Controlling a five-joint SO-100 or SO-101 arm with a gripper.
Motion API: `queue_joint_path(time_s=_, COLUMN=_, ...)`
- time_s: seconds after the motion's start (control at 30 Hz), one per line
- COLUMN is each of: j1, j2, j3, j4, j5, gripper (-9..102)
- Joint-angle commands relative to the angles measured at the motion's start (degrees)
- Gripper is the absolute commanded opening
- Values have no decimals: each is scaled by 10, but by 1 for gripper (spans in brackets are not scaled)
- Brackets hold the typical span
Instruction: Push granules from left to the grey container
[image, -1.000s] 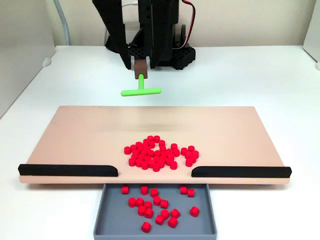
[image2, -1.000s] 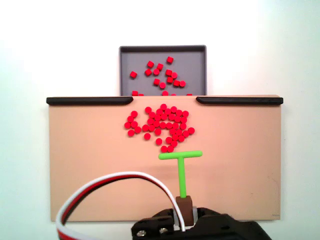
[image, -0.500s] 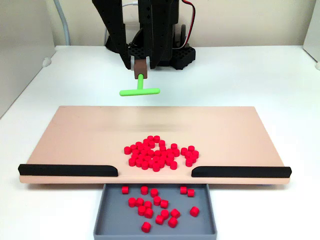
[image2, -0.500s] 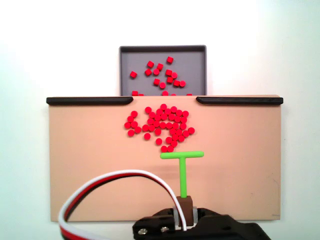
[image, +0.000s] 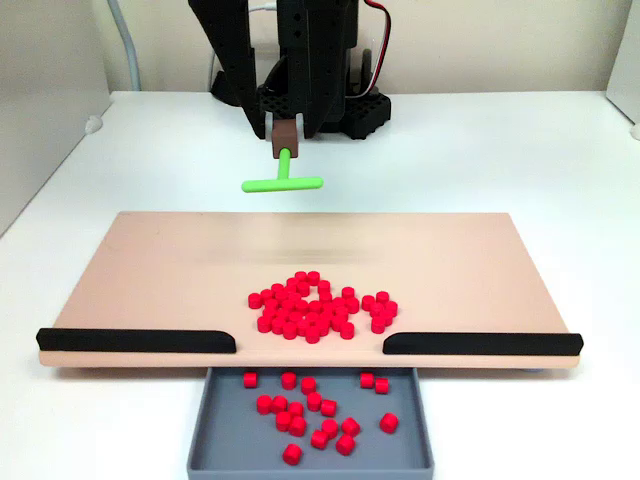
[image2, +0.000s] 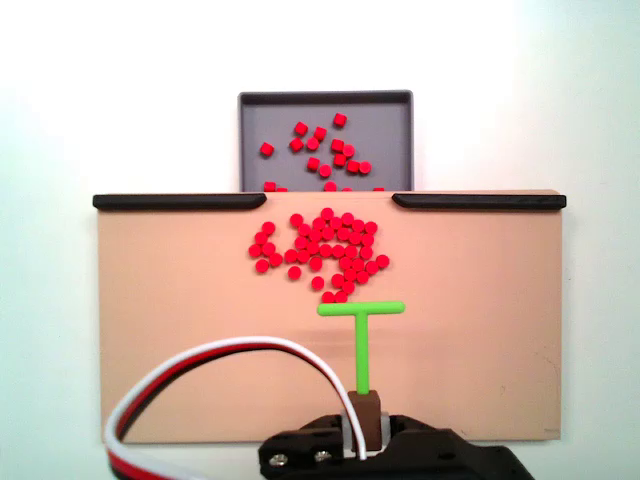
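Note:
A cluster of red granules (image: 318, 306) (image2: 322, 250) lies on the tan board (image: 150, 270) in front of the gap between two black strips. More granules (image: 318, 412) lie in the grey container (image: 203, 430) (image2: 325, 97) beyond that gap. My gripper (image: 285, 128) (image2: 364, 425) is shut on the brown block of a green T-shaped pusher (image: 282, 184) (image2: 361, 310). The pusher's crossbar hangs above the board's far side in a fixed view, just short of the nearest granules.
Black strips (image: 135, 340) (image: 480, 343) line the board's edge on either side of the gap. The arm's black base (image: 345, 110) stands behind the board. A red, black and white cable (image2: 220, 360) loops over the board.
The pusher has wobbled a few pixels sideways and the cable loop has shifted left. The granules have not moved.

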Motion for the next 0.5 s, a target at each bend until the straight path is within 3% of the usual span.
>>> queue_joint_path(time_s=0.0, j1=-8, j2=23, j3=-8, j4=0, j5=17, gripper=0)
queue_joint_path(time_s=0.23, j1=-28, j2=34, j3=-6, j4=3, j5=96, gripper=0)
queue_joint_path(time_s=0.47, j1=-65, j2=25, j3=-11, j4=4, j5=237, gripper=0)
